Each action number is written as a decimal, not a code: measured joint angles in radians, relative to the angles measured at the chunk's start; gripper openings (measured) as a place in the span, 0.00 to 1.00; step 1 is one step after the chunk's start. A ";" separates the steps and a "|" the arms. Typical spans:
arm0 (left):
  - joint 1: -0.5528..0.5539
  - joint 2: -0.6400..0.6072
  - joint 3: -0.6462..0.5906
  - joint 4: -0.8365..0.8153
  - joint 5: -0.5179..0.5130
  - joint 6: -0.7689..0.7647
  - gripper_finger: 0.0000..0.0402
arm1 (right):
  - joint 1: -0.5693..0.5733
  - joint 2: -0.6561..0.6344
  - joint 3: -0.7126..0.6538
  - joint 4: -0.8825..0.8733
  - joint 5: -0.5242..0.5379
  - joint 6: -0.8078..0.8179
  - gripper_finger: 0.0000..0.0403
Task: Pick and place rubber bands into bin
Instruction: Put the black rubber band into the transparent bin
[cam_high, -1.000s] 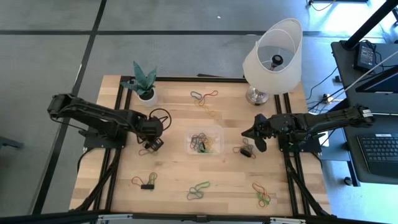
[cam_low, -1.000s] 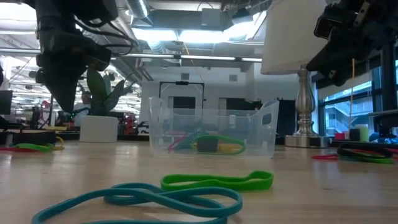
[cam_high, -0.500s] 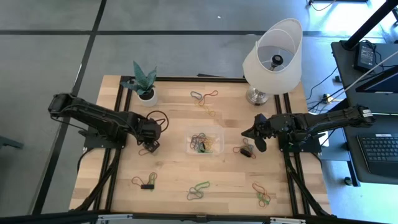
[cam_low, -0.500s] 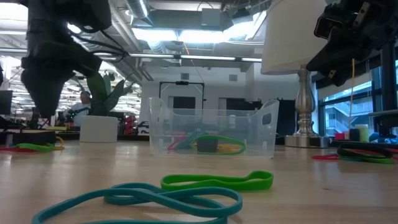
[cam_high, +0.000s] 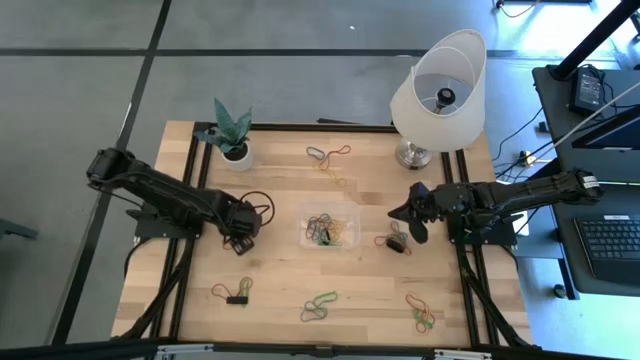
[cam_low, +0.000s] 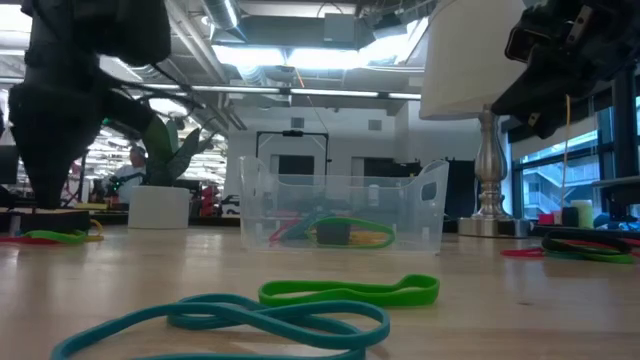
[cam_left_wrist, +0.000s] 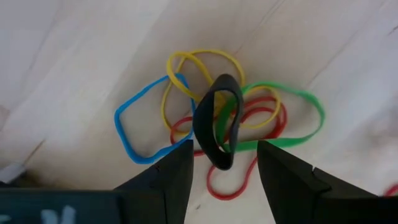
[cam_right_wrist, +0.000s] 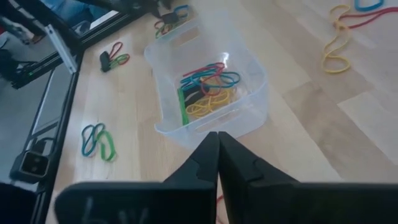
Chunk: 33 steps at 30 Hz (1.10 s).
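My left gripper (cam_high: 240, 240) is open, pointing down just above a cluster of rubber bands (cam_left_wrist: 217, 118) in blue, yellow, black, green and red that lies on the table left of the bin. In the left wrist view its fingers stand on either side of the upright black loop (cam_left_wrist: 216, 134) without plainly touching it. The clear bin (cam_high: 328, 228) sits mid-table with several bands inside, as the right wrist view (cam_right_wrist: 208, 93) shows. My right gripper (cam_high: 402, 214) is shut and empty, held above the table right of the bin.
More band clusters lie at the far middle (cam_high: 328, 156), near left (cam_high: 235, 292), near middle (cam_high: 320, 305), near right (cam_high: 421, 313) and under my right gripper (cam_high: 397, 242). A white plant pot (cam_high: 236, 152) stands at the far left and a lamp (cam_high: 438, 85) at the far right.
My left gripper has gone down and a little toward the table's near-left, onto the band cluster left of the bin.
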 joint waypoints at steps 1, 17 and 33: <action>0.000 0.016 0.000 0.004 0.001 0.008 0.42 | 0.000 0.000 0.000 0.000 0.009 0.000 0.03; 0.010 0.043 0.113 -0.069 0.064 0.064 0.01 | -0.001 0.000 0.000 0.000 0.024 0.022 0.02; 0.124 0.001 0.370 -0.293 0.006 0.313 0.01 | -0.001 0.000 0.000 0.002 0.024 0.037 0.02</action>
